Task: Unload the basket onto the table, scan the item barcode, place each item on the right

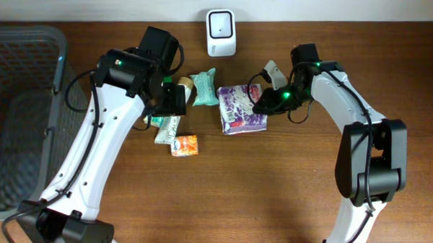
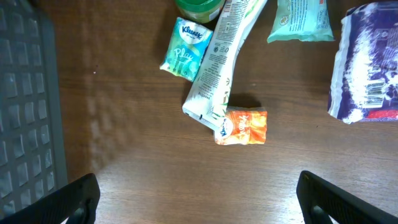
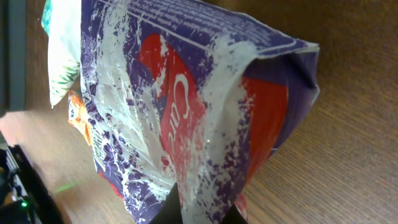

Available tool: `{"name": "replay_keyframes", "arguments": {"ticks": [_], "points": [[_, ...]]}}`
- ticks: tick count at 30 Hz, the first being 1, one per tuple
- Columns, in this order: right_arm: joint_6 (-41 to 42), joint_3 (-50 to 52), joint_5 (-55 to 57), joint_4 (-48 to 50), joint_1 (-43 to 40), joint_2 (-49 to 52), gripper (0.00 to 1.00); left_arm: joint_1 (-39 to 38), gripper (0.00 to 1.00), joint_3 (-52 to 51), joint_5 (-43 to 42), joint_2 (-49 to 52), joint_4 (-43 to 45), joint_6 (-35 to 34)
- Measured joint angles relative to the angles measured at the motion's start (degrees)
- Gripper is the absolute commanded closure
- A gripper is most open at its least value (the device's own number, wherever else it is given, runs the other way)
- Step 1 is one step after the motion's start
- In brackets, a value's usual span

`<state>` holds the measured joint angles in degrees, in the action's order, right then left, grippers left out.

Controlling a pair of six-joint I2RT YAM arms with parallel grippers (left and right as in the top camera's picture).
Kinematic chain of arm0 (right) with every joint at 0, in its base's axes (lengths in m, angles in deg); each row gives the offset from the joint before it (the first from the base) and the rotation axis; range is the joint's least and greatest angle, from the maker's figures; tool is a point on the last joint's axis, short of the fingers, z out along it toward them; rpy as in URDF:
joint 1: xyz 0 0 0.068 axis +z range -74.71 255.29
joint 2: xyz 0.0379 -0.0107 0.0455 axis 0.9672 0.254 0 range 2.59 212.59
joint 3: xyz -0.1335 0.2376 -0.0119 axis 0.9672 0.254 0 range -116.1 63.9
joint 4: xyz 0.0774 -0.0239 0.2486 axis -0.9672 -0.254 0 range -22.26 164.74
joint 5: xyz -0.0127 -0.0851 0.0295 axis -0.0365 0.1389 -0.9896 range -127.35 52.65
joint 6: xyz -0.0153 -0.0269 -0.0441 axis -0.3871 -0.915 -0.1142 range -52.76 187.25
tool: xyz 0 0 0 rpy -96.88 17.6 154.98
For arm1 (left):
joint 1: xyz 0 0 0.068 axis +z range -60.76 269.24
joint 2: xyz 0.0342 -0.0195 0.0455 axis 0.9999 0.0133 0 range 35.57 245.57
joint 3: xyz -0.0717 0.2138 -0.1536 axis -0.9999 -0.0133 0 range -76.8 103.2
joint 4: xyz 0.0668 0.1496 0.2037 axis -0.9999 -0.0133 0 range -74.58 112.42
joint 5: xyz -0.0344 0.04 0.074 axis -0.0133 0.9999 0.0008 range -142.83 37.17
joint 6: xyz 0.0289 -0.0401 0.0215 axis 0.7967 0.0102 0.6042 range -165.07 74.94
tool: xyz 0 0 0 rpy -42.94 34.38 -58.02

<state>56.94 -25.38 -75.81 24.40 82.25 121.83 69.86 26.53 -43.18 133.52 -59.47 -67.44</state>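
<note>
R tool (image 1: 263,103) pinches purple pack (image 1: 240,112) edge; L tool (image 2: 198,200) gapes wide.

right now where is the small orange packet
In the overhead view the orange packet lies left of centre on the table, against the lower end of the long white pouch and down-left of the purple pack.

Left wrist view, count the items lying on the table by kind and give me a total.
Packets: 4 - blue tissue packet, green packet, purple packet, orange packet
Tube: 1
Green-topped container: 1
Total: 6
</note>
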Motion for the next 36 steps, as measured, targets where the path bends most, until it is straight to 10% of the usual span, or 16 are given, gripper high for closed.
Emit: {"name": "replay_keyframes", "arguments": {"ticks": [8,10,14,17,29,36], "points": [[13.7,0.0,7.15,1.07,0.0,0.0,0.95,0.0,0.01,0.0,0.02,0.0,0.0,0.0],[17.97,0.0,8.04,0.9,0.2,0.0,0.51,0.0,0.01,0.0,0.02,0.0,0.0,0.02],[19.65,-0.85,8.7,-0.96,0.92,0.02,0.45,0.0,0.01,0.0,0.02,0.0,0.0,0.0],[18.58,-10.8,8.7,-13.2,-1.97,0.2,0.01,0.0,0.01,0.0,0.0,0.0,-0.11,0.02],[10.12,-16.68,26.47,-16.87,-8.44,-0.02,0.01,0.0,0.01,0.0,0.0,0.0,0.0,0.0],[10.27,2.99,4.5,4.52,-8.48,-0.26,0.01,0.0,0.01,0.0,0.02,0.0,-0.07,0.0]]}}
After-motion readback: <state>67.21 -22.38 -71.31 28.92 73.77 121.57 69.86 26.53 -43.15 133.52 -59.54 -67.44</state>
